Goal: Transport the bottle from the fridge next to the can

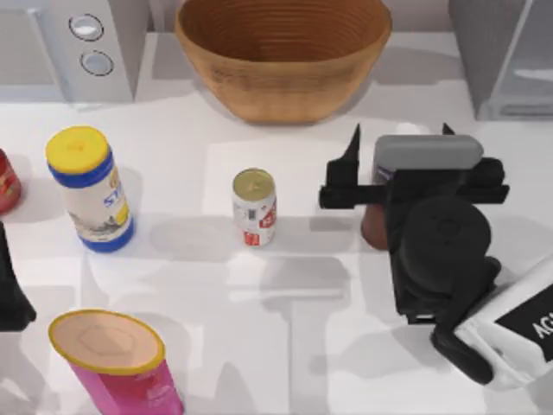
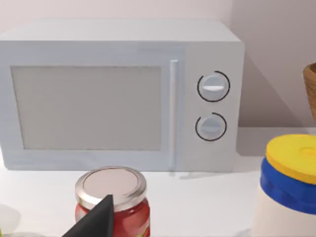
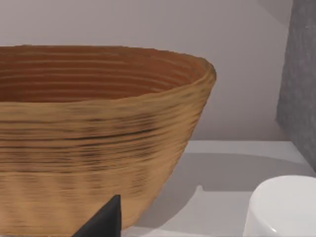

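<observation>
The can (image 1: pixel 255 207), white with red marks and a dull gold top, stands at the table's middle. To its right, the bottle's reddish-brown body (image 1: pixel 373 226) shows under my right gripper (image 1: pixel 401 137). That gripper hovers over the bottle, open, with its black fingertips spread wide. In the right wrist view the bottle's white cap (image 3: pixel 284 210) sits close by, apart from one black fingertip (image 3: pixel 106 219). The grey fridge (image 1: pixel 510 52) stands at the back right. My left gripper (image 1: pixel 10 290) is parked at the left edge, open, with one fingertip (image 2: pixel 96 219) showing.
A wooden bowl (image 1: pixel 283 52) sits at the back centre and a grey appliance with two knobs (image 1: pixel 78 43) at the back left. A yellow-lidded white canister (image 1: pixel 89 186), a red jar (image 1: pixel 7 180) and a pink tube (image 1: pixel 117 363) stand on the left.
</observation>
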You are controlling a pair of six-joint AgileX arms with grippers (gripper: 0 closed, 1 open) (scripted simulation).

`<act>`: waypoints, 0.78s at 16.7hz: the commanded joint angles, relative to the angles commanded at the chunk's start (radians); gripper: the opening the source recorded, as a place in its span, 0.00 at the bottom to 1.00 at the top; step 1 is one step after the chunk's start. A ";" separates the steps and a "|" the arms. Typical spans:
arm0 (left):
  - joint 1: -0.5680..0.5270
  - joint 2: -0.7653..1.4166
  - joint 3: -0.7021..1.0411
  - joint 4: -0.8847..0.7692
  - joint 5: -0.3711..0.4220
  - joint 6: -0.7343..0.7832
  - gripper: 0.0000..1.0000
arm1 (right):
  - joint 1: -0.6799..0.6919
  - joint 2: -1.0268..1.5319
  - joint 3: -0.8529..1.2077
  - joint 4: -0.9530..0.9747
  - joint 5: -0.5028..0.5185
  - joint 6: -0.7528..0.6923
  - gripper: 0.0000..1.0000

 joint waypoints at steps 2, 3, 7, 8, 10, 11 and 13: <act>0.000 0.000 0.000 0.000 0.000 0.000 1.00 | 0.000 0.000 0.000 0.000 0.000 0.000 1.00; 0.000 0.000 0.000 0.000 0.000 0.000 1.00 | 0.000 0.000 0.000 0.000 0.000 0.000 1.00; 0.000 0.000 0.000 0.000 0.000 0.000 1.00 | 0.050 -0.034 -0.030 0.018 0.023 -0.002 1.00; 0.000 0.000 0.000 0.000 0.000 0.000 1.00 | 0.064 -0.040 -0.048 0.019 0.036 -0.002 1.00; 0.000 0.000 0.000 0.000 0.000 0.000 1.00 | 0.073 -0.046 -0.080 0.031 0.063 0.001 1.00; 0.000 0.000 0.000 0.000 0.000 0.000 1.00 | 0.073 -0.047 -0.088 0.038 0.071 0.002 1.00; 0.000 0.000 0.000 0.000 0.000 0.000 1.00 | 0.073 -0.048 -0.089 0.039 0.071 0.002 1.00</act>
